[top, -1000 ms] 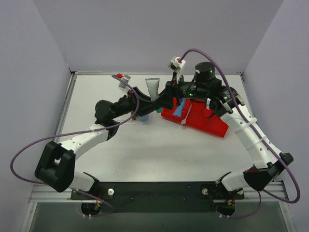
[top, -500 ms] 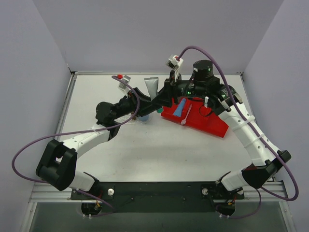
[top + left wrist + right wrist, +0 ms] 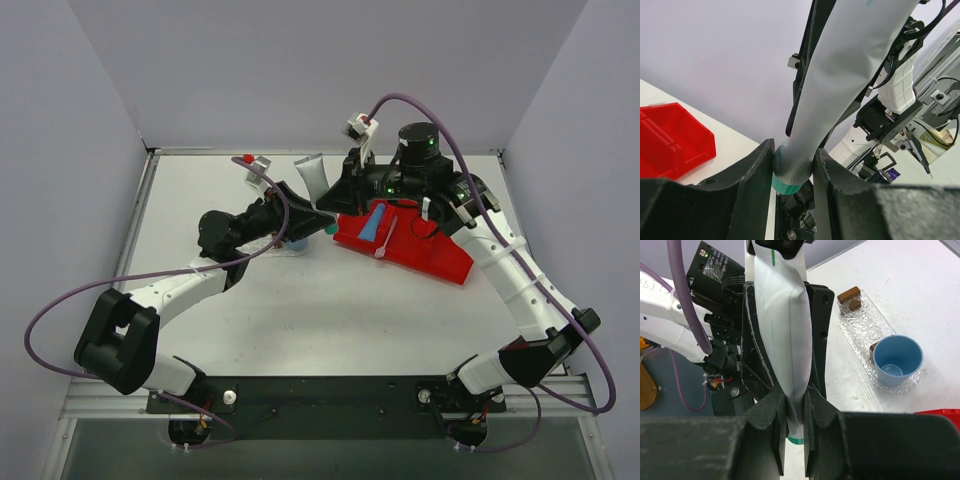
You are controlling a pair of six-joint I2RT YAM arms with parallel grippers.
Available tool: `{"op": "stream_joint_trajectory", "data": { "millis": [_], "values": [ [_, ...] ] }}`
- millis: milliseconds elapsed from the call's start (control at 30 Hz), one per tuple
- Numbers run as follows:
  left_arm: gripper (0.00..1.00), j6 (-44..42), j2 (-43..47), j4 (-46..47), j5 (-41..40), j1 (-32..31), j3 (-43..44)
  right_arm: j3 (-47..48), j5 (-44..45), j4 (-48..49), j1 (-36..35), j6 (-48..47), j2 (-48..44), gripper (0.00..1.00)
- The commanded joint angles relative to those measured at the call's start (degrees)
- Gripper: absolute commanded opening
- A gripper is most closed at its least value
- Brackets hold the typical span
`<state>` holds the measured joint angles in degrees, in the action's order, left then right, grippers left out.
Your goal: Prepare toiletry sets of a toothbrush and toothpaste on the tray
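- While my left gripper (image 3: pixel 792 160) and my right gripper (image 3: pixel 796 400) both clamp the one toothpaste tube (image 3: pixel 782 325), I must go gently so it does not fall.
- The blue cup (image 3: pixel 897 360) sits on the end of the tray (image 3: pixel 860 322).
- Up near the blue cup, left pinches the tube by its green cap (image 3: pixel 787 187).
- Past the blue cup, right squeezes the flat part tight.
- I think left should let go slowly, then right can lay the tube on the tray beside the blue cup.
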<state>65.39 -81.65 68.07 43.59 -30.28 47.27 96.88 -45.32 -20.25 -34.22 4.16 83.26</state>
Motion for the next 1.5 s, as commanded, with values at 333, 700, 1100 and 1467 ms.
{"op": "stream_joint_trajectory", "data": {
  "millis": [333,700,1100,1467],
  "values": [
    [0.76,-17.38,12.11,-13.55,8.87,7.51,0.28,2.17,6.64,-1.63,-0.41,-3.54,-3.90,0.00],
    [0.79,-35.93,12.74,-36.32,11.86,9.63,15.21,-1.87,2.08,-1.64,-1.03,-5.03,-4.16,0.00],
    [0.80,-63.18,5.27,-82.81,13.80,9.63,39.47,-5.21,3.92,-4.18,-4.10,-10.14,-5.22,0.00],
    [0.80,-63.30,4.74,-88.38,17.93,9.37,38.26,-4.68,6.73,-4.45,-5.16,-11.11,-4.69,0.00]
  ]
}}
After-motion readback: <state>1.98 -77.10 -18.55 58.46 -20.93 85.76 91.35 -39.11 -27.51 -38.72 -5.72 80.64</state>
